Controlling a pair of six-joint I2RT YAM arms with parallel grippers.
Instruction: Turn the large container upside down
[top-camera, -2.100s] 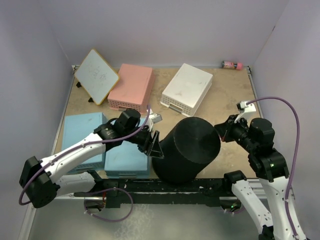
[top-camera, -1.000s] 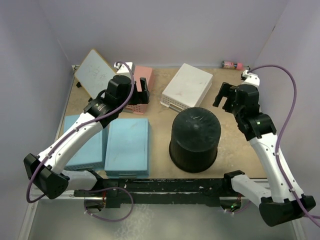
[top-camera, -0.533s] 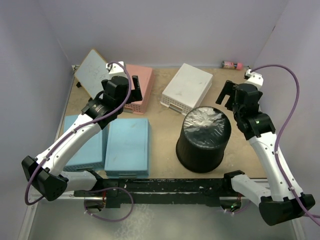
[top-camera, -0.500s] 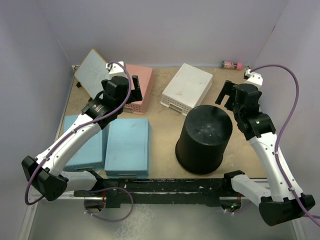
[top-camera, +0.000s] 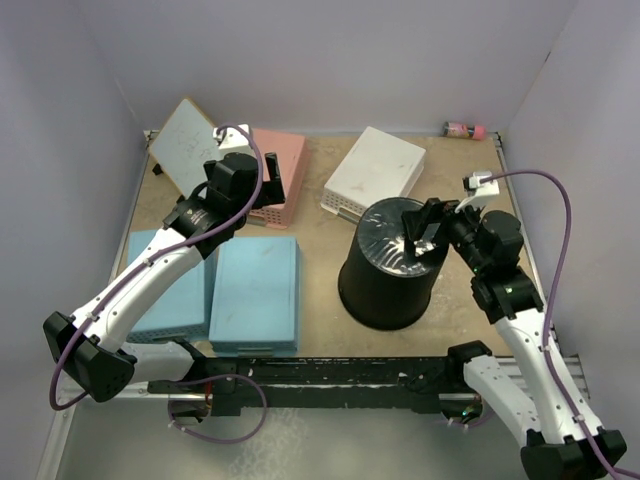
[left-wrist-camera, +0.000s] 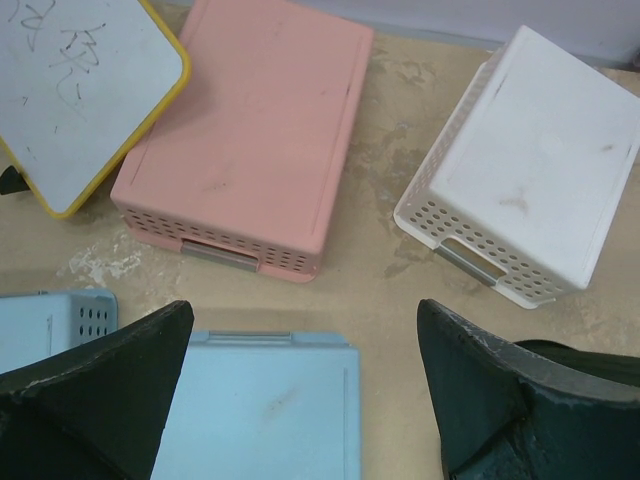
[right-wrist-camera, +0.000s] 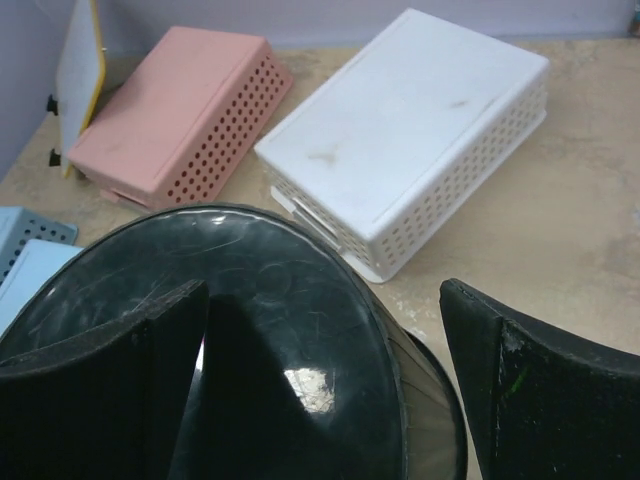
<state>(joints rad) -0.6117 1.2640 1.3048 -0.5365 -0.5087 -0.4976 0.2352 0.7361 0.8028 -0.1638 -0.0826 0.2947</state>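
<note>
The large container (top-camera: 388, 268) is a round black tub standing mouth down in the middle of the table, its shiny flat base (right-wrist-camera: 270, 330) facing up. My right gripper (top-camera: 428, 230) hangs open just over that base. In the right wrist view the right gripper (right-wrist-camera: 322, 292) has one finger over the base and the other finger (right-wrist-camera: 540, 390) beyond the tub's edge, gripping nothing. My left gripper (top-camera: 272, 186) is raised and open near the pink basket, well left of the tub. In the left wrist view the left gripper (left-wrist-camera: 305, 306) is empty above a blue basket (left-wrist-camera: 265, 410).
A pink basket (top-camera: 268, 172) and a white perforated basket (top-camera: 375, 176) lie upside down at the back. Two blue baskets (top-camera: 255, 290) (top-camera: 163, 280) lie at the left front. A yellow-edged whiteboard (top-camera: 190, 150) leans at the back left. A small pink bottle (top-camera: 463, 129) lies at the back right corner.
My right arm has moved toward the back, bringing its open gripper over the tub's base. The tub has shifted slightly to the left. The left arm has moved up and toward the pink basket.
</note>
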